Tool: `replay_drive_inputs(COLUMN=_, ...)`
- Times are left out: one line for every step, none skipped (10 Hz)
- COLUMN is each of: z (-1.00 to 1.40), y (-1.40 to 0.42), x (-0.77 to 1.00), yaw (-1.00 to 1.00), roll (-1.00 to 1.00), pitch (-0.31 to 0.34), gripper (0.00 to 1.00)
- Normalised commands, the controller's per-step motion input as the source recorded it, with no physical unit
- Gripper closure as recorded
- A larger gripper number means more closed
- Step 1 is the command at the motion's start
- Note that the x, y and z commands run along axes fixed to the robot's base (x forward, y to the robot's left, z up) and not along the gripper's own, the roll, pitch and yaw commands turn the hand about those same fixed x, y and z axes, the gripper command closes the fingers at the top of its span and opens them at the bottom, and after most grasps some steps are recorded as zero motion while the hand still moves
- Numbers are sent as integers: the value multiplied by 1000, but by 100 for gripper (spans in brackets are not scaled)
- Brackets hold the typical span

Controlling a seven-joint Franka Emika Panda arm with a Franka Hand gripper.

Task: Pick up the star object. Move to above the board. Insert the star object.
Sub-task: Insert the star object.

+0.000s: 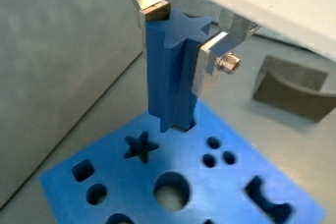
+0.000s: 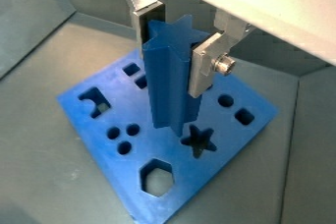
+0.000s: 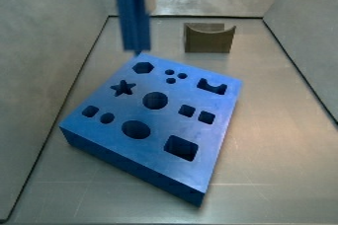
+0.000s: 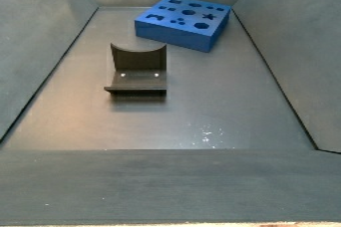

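Note:
My gripper [image 1: 184, 33] is shut on the star object [image 1: 171, 71], a tall blue post with a star-shaped top, and holds it upright near its upper end. It shows the same way in a wrist view [image 2: 176, 41] with the post [image 2: 168, 71]. The post hangs over the board [image 1: 125, 174], a flat blue slab with many shaped holes. Its lower end is a little above the board, close to the star hole [image 2: 197, 140] but beside it. In a side view the post [image 3: 132, 17] hangs over the board's [image 3: 132, 165] far left part, behind the star hole [image 3: 122, 88].
The dark olive notched fixture [image 3: 208, 37] stands on the grey floor beyond the board; it also shows in a side view [image 4: 138, 70] and a wrist view [image 1: 296, 85]. Sloping grey walls enclose the floor. The board [image 4: 180, 37] lies in the near to middle part of the floor.

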Motion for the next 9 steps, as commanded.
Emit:
replay_drive_inputs(z=-26, y=0, x=0, yaw=0, roll=0, pitch=0, gripper=100)
replay_drive_inputs(z=-697, y=-100, x=-63, yaw=0, roll=0, pitch=-103, gripper=100)
replay_drive_inputs(z=-926, y=-54, x=-9, yaw=526, roll=-109, pitch=-26, gripper=100)
replay_drive_inputs(z=-757, y=-80, x=-114, yaw=720, roll=-74, pitch=-157, gripper=100)
replay_drive_inputs(z=-17, y=-120, x=-31, yaw=126, roll=-9, pitch=-89, gripper=100)
replay_drive_inputs(z=-17, y=0, x=0, yaw=0, roll=0, pitch=0, gripper=100)
replay_drive_inputs(z=-254, y=-77, x=-23, yaw=-174, roll=46, pitch=0, gripper=100)
replay_drive_inputs(z=-326, y=-40, x=-126, yaw=-351, roll=220, pitch=9, gripper=100)
replay_drive_inputs(z=0, y=0, x=0, yaw=0, roll=0, pitch=11, gripper=100)
